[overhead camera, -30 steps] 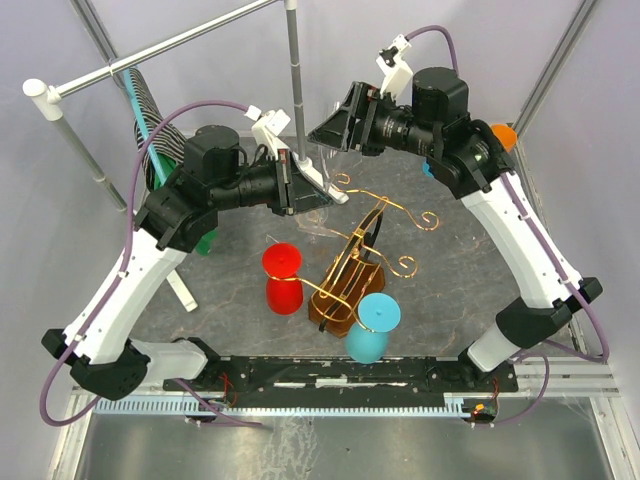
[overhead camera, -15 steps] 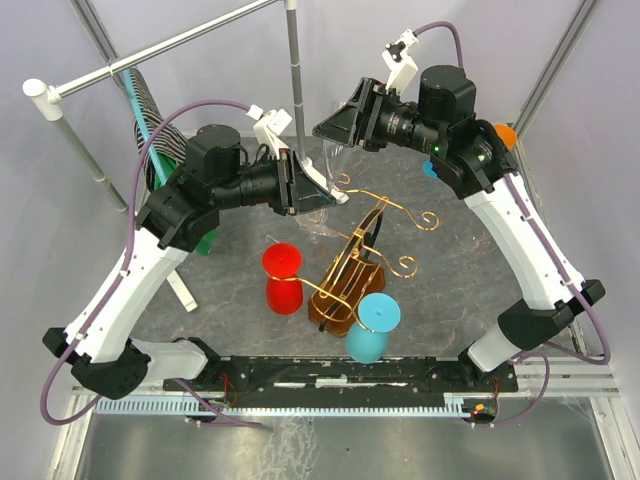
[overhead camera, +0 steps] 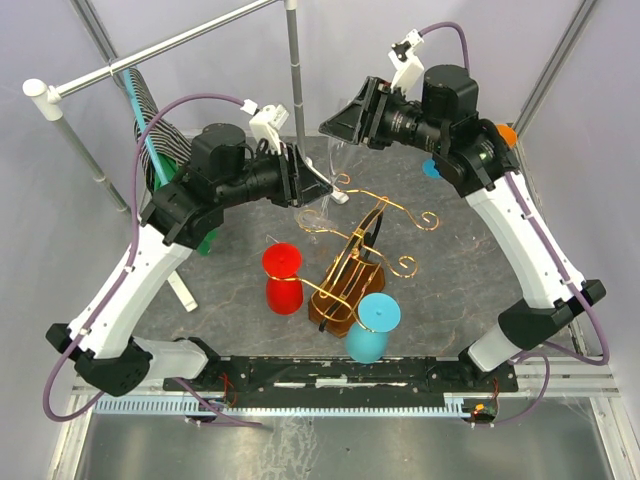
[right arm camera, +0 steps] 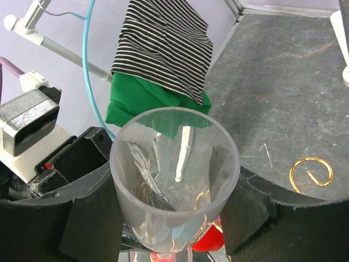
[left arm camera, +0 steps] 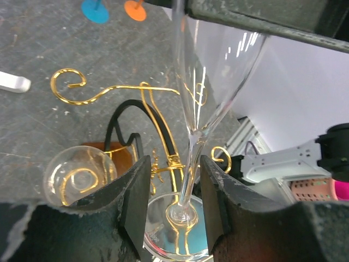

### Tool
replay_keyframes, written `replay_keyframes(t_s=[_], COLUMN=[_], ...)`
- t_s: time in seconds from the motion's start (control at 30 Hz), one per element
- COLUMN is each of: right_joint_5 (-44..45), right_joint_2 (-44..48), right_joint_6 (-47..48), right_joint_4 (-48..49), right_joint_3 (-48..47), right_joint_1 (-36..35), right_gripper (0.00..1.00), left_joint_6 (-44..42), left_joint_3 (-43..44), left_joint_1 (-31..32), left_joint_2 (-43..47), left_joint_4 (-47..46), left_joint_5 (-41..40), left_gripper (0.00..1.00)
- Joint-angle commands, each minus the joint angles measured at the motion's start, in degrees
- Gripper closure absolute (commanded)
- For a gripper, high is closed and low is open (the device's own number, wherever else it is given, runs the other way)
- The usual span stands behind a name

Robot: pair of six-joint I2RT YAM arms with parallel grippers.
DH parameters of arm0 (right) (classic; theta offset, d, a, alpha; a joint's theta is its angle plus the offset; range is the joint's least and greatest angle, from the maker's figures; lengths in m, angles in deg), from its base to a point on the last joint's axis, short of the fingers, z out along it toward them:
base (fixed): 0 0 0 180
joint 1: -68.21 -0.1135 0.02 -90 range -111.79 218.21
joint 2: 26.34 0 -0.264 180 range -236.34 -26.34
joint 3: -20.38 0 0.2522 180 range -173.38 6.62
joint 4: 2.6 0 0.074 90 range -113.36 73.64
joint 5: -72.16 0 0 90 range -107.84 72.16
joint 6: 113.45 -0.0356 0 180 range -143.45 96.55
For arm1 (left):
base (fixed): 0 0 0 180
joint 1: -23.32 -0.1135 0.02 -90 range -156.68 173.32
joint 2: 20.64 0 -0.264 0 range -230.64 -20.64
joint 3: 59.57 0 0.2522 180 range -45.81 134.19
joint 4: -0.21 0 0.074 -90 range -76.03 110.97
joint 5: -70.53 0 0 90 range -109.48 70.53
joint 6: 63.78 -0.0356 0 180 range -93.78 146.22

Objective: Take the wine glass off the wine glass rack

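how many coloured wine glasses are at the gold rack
2: red glass left of the rack, cyan glass at its near end. Blue bit and orange bit by the right arm may be more.

Grey pole (overhead camera: 297, 90) behind, wine glass rack (overhead camera: 345, 292) beside, hem the wine glass (right arm camera: 174, 164).

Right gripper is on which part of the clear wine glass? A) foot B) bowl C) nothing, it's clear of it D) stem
B: in the right wrist view the right gripper has a finger against each side of the bowl of the wine glass; the left gripper only straddles the stem, with gaps.
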Motion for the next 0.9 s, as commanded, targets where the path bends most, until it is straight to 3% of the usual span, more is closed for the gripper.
replay_keyframes(t_s=[0.0,0.2,0.5,0.7,0.87], right_joint_5=[0.8,2.5,10.2,22.7,31.8], right_joint_2=[2.7,5.9,10.2,12.0,12.8], right_joint_6=[1.7,4.5,14.7,24.7,32.7], right_joint_4=[1.7,-2.5,-10.3,-6.0,4.4], right_joint_3=[-1.4,-0.3,4.0,12.5,21.7], right_joint_1=[1.7,6.5,22.4,25.6,26.2], right_gripper=[0.45,0.45,0.48,0.51,0.53], left_joint_6=[-5.5,-6.0,-8.3,-10.6,-11.4], left_joint_3=[1.8,2.6,6.6,8.6,8.7], left_joint_1=[0.2,0.2,0.2,0.3,0.2], left_joint_2=[-0.5,-0.6,1.3,0.3,-1.0], left_joint_4=[0.1,0.7,3.7,7.1,8.1], left_joint_5=[-5.9,-6.8,-11.4,-17.7,-19.2], left_gripper=[0.51,0.49,0.44,0.42,0.42])
